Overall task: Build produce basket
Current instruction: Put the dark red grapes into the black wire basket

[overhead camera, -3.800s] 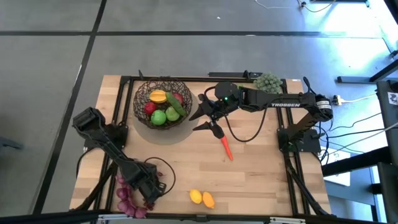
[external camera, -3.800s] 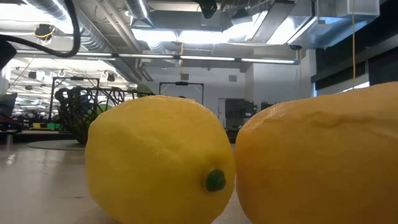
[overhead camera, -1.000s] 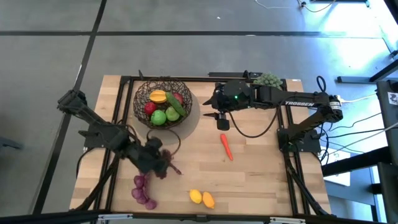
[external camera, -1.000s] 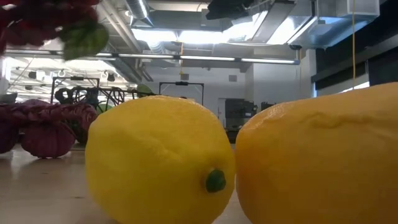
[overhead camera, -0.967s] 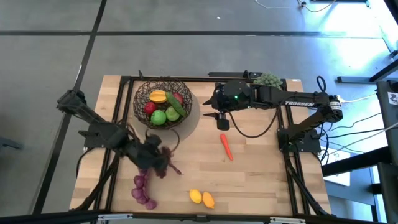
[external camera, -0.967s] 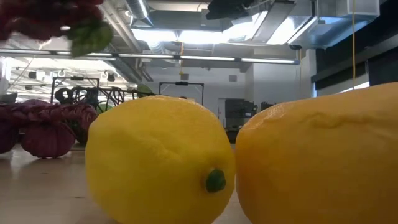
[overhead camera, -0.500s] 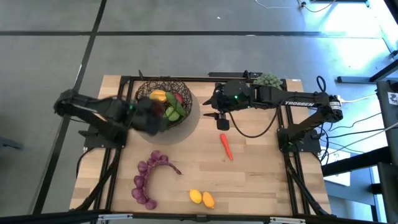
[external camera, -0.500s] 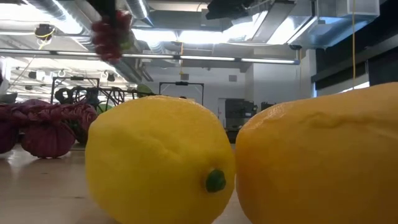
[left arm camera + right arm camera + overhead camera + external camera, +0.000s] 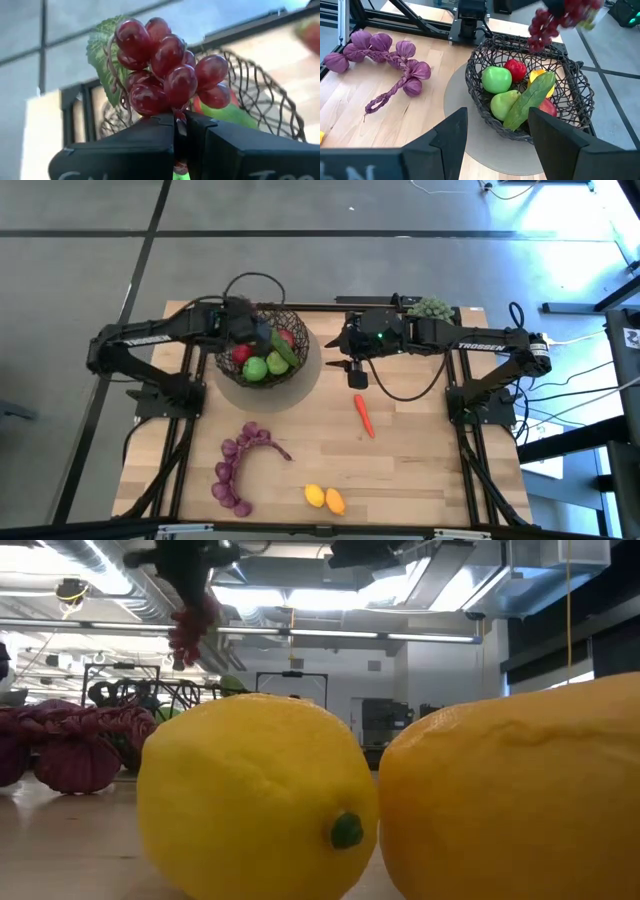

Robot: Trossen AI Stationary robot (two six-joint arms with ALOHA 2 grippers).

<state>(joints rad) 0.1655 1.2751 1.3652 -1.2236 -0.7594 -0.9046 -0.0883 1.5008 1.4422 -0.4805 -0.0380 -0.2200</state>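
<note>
grapes [image 9: 165, 70] pinched in left gripper [image 9: 179, 125] (over basket [image 9: 530, 95])

Bright overhead ceiling lights; low view glares, grapes [image 9: 555, 22] motion-blurred in right wrist view.

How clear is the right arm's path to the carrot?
Probably clear. The right gripper is open and empty, with bare table between it and the carrot. The left gripper holds grapes over the basket.
</note>
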